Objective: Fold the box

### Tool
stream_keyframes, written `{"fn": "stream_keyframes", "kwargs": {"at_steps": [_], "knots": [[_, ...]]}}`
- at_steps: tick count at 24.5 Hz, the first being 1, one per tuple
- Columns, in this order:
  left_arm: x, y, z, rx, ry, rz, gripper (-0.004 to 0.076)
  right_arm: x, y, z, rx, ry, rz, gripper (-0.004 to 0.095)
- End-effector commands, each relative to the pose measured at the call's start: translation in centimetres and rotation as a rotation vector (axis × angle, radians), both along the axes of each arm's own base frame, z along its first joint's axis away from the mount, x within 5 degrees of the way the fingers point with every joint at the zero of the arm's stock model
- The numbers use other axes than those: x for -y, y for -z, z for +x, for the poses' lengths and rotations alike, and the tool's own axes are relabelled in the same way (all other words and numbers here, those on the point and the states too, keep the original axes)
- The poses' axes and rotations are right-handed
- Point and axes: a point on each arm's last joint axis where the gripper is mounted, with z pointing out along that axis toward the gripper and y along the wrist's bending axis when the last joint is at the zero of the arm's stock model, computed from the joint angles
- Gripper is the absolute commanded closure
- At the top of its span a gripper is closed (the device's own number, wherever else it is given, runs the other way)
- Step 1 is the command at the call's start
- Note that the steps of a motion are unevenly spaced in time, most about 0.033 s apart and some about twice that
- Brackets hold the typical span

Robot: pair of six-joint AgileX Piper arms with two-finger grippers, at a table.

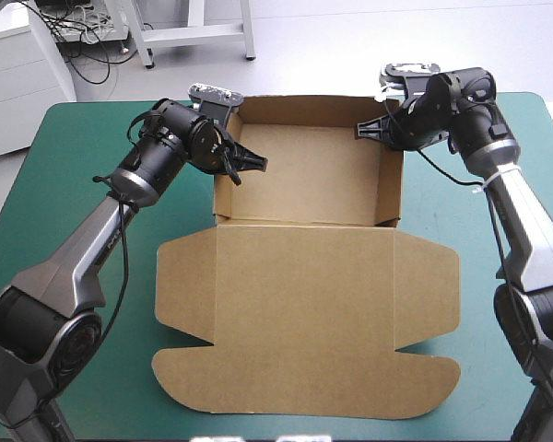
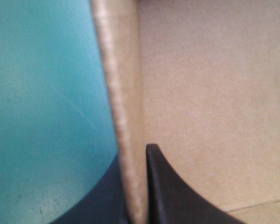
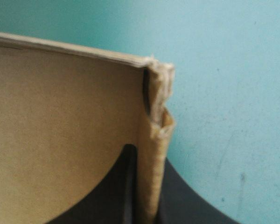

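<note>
The brown box (image 1: 309,175) is held up as an open tray over the far middle of the table, all its walls raised. Its lid (image 1: 304,313) lies flat toward the near edge, flaps spread. My left gripper (image 1: 244,166) is shut on the tray's left wall. In the left wrist view that wall (image 2: 123,116) runs between the black fingers (image 2: 177,196). My right gripper (image 1: 373,129) is shut on the right wall by the far right corner. Up close, the right gripper (image 3: 147,154) pinches the wall just below the frayed corner (image 3: 158,79).
Bare teal-green cover (image 1: 74,166) lies to the left of the box, and a narrower strip (image 1: 479,276) to its right. The lid's front flap ends close to the table's near edge.
</note>
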Motion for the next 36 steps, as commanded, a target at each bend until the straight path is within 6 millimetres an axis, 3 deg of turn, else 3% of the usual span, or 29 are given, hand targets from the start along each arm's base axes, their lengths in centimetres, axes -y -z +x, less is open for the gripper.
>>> {"fn": "stream_keyframes", "kwargs": {"at_steps": [1,13,20,27,29,30,33,34,36], "knots": [[0.3,-1.8,-0.6,0.050,0.046,-0.015,0.0754,-0.4,-0.9,-0.8,-0.023,-0.068,0.003,0.0926],[2.4,5.8,1.8,-0.205,0.085,0.067,0.0753,-1.4,5.6,2.0,-0.202,-0.108,-0.033,0.0926],[2.8,8.1,2.7,-0.241,0.120,0.119,0.0754,-1.9,9.2,3.5,-0.282,-0.114,-0.049,0.0926],[2.0,9.0,3.3,-0.303,0.092,0.061,0.0720,-1.8,9.8,3.8,-0.289,-0.123,-0.078,0.0904],[1.2,9.0,3.5,-0.345,0.068,0.015,0.0649,-1.7,9.6,3.7,-0.282,-0.121,-0.090,0.0838],[0.2,9.1,3.7,-0.388,0.048,-0.017,0.0539,-1.5,9.4,3.7,-0.274,-0.117,-0.098,0.0708],[-1.1,8.9,4.0,-0.426,0.029,-0.052,0.0332,-1.4,8.8,3.5,-0.261,-0.113,-0.094,0.0405],[-1.6,8.2,4.1,-0.419,0.024,-0.086,0.0204,-1.3,8.6,3.4,-0.255,-0.112,-0.100,0.0227],[-2.0,7.0,4.1,-0.385,0.019,-0.090,0.0094,-1.1,8.0,3.2,-0.241,-0.105,-0.102,0.0090]]}}
